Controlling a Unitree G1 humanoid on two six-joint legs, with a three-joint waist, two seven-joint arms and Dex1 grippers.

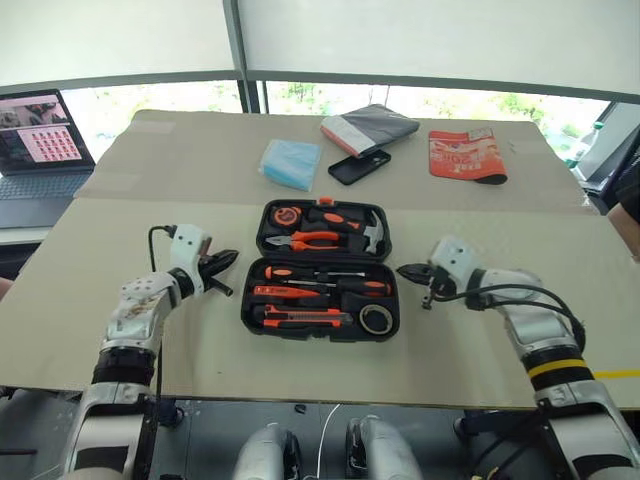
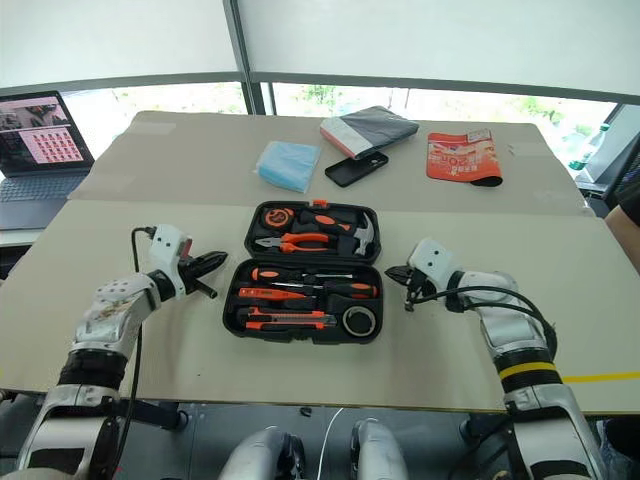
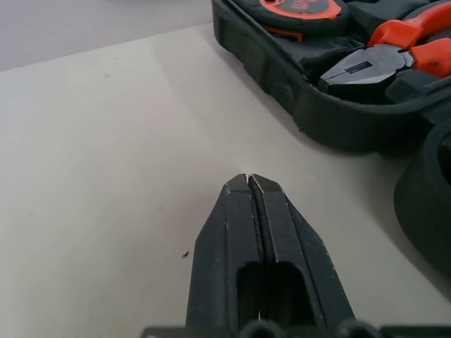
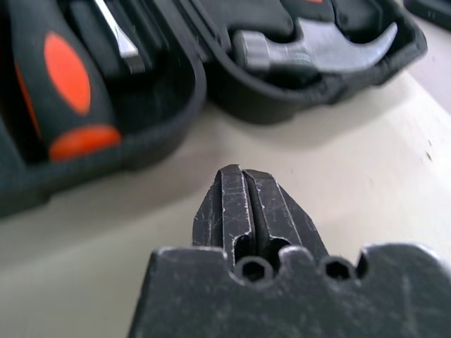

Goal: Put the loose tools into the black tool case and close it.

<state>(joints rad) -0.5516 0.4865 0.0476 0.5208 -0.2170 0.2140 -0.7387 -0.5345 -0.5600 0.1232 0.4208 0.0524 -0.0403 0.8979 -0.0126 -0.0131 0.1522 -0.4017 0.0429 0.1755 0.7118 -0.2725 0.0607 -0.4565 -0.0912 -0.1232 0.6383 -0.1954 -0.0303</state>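
The black tool case (image 1: 250,300) lies open on the table between my two grippers. Its near half holds screwdrivers (image 1: 300,272) with orange-black handles, an orange-black utility knife (image 1: 300,318) and a small dark tape roll (image 1: 376,319). Its far half holds a tape measure (image 1: 287,214), pliers (image 1: 315,239) and a hammer (image 1: 370,232). My left gripper (image 1: 228,258) is shut and empty, pointing at the case's left side, a short way off it. My right gripper (image 1: 405,270) is also shut and empty, close to the case's right wall. In the wrist views, each gripper's fingers (image 3: 248,182) (image 4: 239,172) press together.
Across the back of the table lie a blue pack (image 1: 291,163), a black phone (image 1: 359,166), a grey pouch (image 1: 370,127) and a red packet (image 1: 466,155). An open laptop (image 1: 35,140) stands at the far left. Bare tabletop lies on both sides of the case.
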